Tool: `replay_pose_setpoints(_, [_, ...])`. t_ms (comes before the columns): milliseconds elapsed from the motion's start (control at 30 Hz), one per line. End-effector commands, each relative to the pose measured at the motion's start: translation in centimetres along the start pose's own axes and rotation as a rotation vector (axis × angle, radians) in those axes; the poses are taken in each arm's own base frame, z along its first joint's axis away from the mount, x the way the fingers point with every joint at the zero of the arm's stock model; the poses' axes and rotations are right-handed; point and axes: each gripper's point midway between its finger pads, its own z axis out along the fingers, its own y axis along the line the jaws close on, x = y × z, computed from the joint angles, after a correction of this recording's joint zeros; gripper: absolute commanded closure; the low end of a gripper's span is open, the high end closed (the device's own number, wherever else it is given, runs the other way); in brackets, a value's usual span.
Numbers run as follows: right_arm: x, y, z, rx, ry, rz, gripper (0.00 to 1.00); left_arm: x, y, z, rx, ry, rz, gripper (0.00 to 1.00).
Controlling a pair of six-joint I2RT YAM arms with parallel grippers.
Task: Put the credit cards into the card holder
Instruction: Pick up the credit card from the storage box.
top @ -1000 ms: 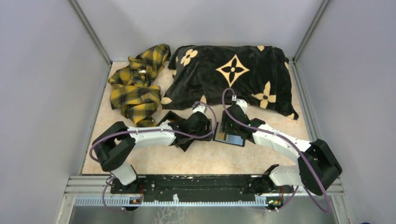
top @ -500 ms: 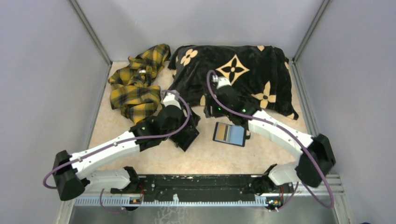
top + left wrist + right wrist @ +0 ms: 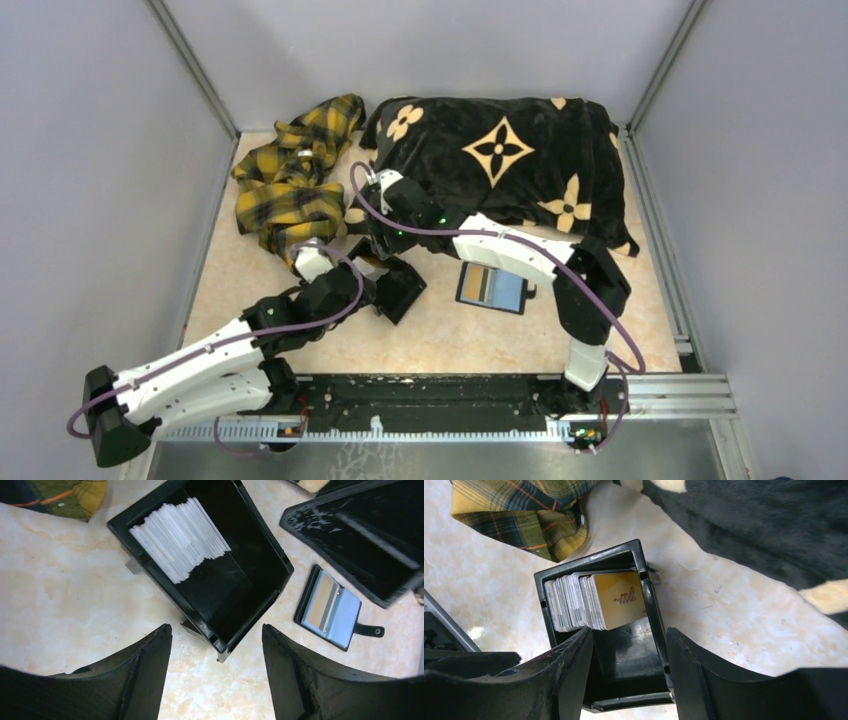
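The credit cards (image 3: 616, 600) stand stacked at one end of a black tray (image 3: 651, 610), the front card yellow. In the left wrist view the same cards (image 3: 180, 537) show as a fanned white stack. My right gripper (image 3: 629, 635) hangs open over the tray's bare end, holding nothing. Open as well, my left gripper (image 3: 216, 635) hovers just off the tray's near corner (image 3: 222, 647). The card holder (image 3: 492, 288) lies open on the table to the right, apart from both grippers. Its bluish panels (image 3: 330, 609) face up with a card in one slot.
Bare table lies between the card tray and the holder. A crumpled yellow plaid cloth (image 3: 295, 180) lies at the back left. A large black pillow (image 3: 500, 160) with tan flowers fills the back. Grey walls close the sides.
The right arm swung left from beside the card holder to above the card tray. The left arm drew back toward the near left. The holder now lies uncovered.
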Motion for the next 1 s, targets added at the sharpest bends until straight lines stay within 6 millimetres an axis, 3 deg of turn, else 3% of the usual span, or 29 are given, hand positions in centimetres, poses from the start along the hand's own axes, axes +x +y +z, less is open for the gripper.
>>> replay_pose_setpoints(0, [-1.6,2.9,1.2,-0.098,-0.02,-0.037,0.44,-0.6,2.3,-0.4,-0.053,-0.052,-0.097,0.28])
replay_pose_setpoints(433, [-0.4,5.2,4.1,-0.182,0.03,-0.033,0.47,0.3,4.6,0.2,-0.107,-0.07,-0.118,0.37])
replay_pose_setpoints(967, [1.6,5.3,6.7,-0.197,0.1,-0.026,0.5,0.8,5.6,1.7,-0.153,-0.104,-0.103,0.38])
